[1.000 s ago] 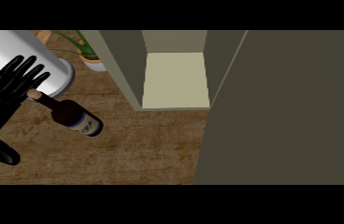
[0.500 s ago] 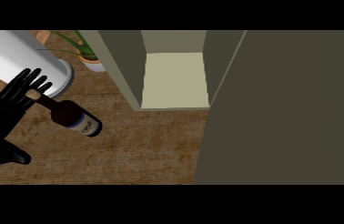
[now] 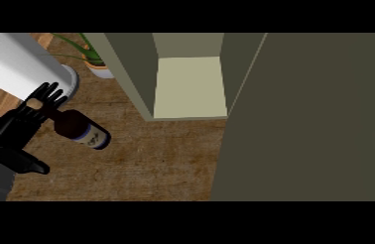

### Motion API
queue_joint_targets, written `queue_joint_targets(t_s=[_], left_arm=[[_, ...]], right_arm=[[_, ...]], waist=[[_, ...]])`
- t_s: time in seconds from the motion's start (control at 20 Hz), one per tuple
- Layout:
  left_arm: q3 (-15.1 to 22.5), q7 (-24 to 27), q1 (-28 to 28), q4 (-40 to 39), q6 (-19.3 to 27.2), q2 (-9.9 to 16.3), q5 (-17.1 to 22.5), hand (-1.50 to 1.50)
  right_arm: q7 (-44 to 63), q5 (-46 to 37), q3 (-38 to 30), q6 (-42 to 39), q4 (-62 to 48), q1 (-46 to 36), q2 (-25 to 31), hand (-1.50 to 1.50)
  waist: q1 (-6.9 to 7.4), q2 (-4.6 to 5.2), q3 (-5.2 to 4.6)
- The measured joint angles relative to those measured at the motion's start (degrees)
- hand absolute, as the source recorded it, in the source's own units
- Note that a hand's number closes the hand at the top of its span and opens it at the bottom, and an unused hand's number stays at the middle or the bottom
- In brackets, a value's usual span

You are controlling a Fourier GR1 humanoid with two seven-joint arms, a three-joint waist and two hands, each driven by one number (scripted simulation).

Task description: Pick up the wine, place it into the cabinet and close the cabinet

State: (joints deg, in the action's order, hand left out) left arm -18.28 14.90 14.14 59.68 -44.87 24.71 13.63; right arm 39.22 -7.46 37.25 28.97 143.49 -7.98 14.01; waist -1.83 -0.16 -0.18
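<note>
Left robot hand (image 3: 29, 120), black, at your far left: moved down since a second ago, fingers now behind the cork end of the dark glass wine bottle (image 3: 79, 130), not yet curled around it. Bottle stands unmoved on the brown tabletop (image 3: 161, 158), pale label facing the camera. Olive cabinet (image 3: 189, 84) stands open, door (image 3: 300, 119) swung out. Right robot hand: not visible.

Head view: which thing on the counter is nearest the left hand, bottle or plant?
The wine bottle: its neck sits right at the fingers of the left hand. The potted plant stands farther back, beside the open cabinet.
</note>
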Motion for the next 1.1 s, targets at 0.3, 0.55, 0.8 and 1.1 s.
queue_joint_targets(t_s=[0.3,0.55,0.8,1.1], left_arm=[[1.14,8.07,2.11,-9.14,3.47,0.12,-7.07,-1.5],[2.38,12.4,5.06,-16.9,5.54,0.55,-10.49,-1.5],[3.73,13.44,7.17,-22.81,5.09,0.32,-11.35,-1.5],[5.34,14.55,9.4,-28.38,4.27,-0.03,-12.16,-1.5]], right_arm=[[-0.74,-0.14,0.63,1.15,-0.17,-0.35,1.66,-1.5],[-1.89,-0.16,1.15,2.14,-0.29,-0.21,2.76,-1.5],[-2.66,-0.16,2.02,3.15,-0.43,-0.53,3.68,-1.5],[-2.96,0.09,1.66,4.04,-0.72,-1.18,4.75,-1.5]], waist=[[-0.3,0.11,-0.03],[-0.42,0.17,-0.03],[-0.56,0.15,-0.05],[-0.53,0.21,-0.07]])
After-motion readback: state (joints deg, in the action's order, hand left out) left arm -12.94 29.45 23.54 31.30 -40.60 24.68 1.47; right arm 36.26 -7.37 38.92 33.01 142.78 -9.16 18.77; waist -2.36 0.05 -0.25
